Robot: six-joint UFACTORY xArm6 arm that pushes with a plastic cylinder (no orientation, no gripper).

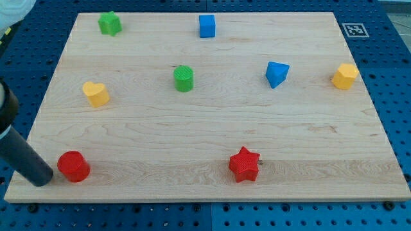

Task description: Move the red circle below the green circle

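Note:
The red circle (74, 166) lies near the board's bottom left corner. The green circle (183, 78) stands well up and to the right of it, left of the board's middle. My tip (42, 179) rests on the board just left of the red circle, close to it or touching; I cannot tell which. The dark rod rises from the tip toward the view's left edge.
A wooden board (212, 122) holds a green star (110, 23) at top left, a blue cube (207, 25) at top middle, a blue triangular block (277, 73), a yellow hexagon (345, 76), a yellow heart (96, 94) and a red star (244, 165).

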